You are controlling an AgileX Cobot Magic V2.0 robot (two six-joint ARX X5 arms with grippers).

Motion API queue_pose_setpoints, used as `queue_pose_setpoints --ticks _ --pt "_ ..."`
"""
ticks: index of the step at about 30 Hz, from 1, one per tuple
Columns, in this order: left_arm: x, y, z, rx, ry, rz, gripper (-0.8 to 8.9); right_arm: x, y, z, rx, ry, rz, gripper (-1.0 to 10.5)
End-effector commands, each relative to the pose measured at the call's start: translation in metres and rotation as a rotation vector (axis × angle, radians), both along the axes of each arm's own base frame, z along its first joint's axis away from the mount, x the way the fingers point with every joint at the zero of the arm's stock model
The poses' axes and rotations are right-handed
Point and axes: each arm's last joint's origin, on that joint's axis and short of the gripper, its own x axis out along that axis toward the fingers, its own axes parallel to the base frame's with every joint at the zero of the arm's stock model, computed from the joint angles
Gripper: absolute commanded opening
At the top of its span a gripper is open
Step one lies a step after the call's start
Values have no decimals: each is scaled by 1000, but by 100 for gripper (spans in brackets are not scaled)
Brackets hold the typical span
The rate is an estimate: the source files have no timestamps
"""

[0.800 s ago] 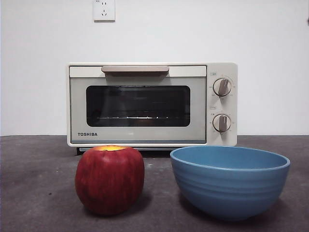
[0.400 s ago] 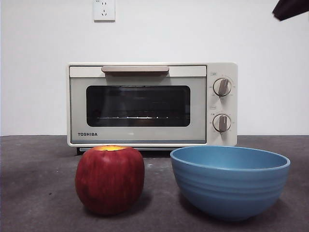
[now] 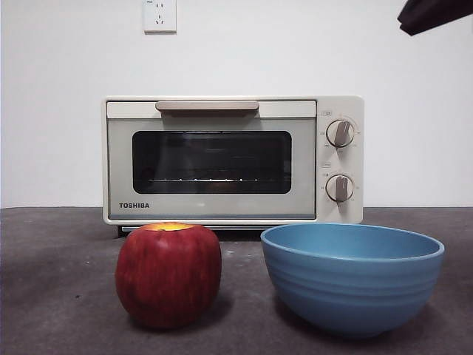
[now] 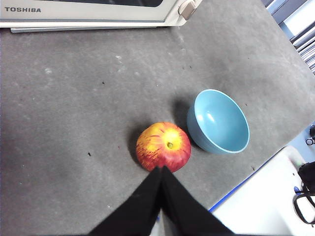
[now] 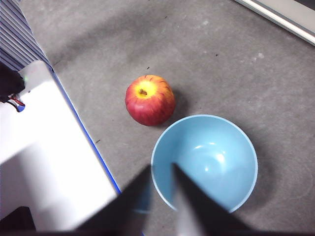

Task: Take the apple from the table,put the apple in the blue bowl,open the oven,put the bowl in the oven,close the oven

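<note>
The dark red apple stands on the grey table, left of the empty blue bowl. Behind them the cream oven has its door closed. My left gripper hangs high over the table, shut and empty, with the apple just beyond its tip and the bowl beside that. My right gripper is open and empty, high above the near rim of the bowl, with the apple further off. A dark arm tip shows at the front view's top right corner.
A white block with a blue edge line borders the table on the robot's side, also seen as the white block in the left wrist view. A wall socket sits above the oven.
A dark arm tip has come into the front view's top right corner and grown larger, reaching further left. Apple, bowl and oven have not moved.
</note>
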Motion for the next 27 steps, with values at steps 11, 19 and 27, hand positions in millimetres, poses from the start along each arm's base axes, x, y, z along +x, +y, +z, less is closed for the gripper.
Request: queue_pose_setpoints --ticks 11,19,27 --pt "1 0 5 1 -28 -11 7 11 9 -3 -8 65 -40 551" --pt "2 -1 6 -2 -37 -9 7 25 44 -13 14 86 42 551" --pt "2 -1 6 -2 -37 -9 7 41 98 -35 -34 92 121 551"
